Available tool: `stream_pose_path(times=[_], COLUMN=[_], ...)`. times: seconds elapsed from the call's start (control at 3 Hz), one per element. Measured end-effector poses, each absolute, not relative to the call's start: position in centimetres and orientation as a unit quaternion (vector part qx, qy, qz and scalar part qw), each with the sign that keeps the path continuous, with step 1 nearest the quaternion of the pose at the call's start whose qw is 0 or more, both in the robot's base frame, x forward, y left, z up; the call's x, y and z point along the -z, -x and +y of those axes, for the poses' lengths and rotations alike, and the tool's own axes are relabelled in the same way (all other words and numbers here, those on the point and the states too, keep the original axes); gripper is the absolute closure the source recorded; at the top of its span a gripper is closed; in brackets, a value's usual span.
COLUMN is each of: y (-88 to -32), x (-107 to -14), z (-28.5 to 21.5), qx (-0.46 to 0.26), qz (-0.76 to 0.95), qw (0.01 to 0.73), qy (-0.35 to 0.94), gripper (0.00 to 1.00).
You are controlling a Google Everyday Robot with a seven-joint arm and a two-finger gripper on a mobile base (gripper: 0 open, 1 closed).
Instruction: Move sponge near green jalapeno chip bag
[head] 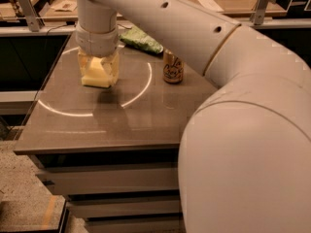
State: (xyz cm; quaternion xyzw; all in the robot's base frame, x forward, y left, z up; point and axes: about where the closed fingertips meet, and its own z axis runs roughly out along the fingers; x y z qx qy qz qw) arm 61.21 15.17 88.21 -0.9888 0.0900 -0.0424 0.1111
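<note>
The pale yellow sponge (97,74) is held between the yellowish fingers (113,68) of my gripper (98,73), which reaches down from the white arm at the table's left. The gripper is shut on the sponge and holds it just above the tabletop, with a shadow beneath it. The green jalapeno chip bag (141,39) lies at the back of the table, behind and to the right of the sponge, partly hidden by the arm.
A tan-orange soda can (172,68) stands upright right of the sponge, in front of the bag. The brown table (121,125) has a white circle line and drawers below. My large white arm body fills the right side. Railing posts stand behind.
</note>
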Motion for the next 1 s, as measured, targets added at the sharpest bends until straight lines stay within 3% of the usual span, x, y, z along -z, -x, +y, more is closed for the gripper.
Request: stream_pose_path(times=[1.0], y=[-67.0], x=[-97.8], z=[14.4], qx=[0.136], qz=[0.141], qw=[0.165], qy=[0.967], gripper=[1.0])
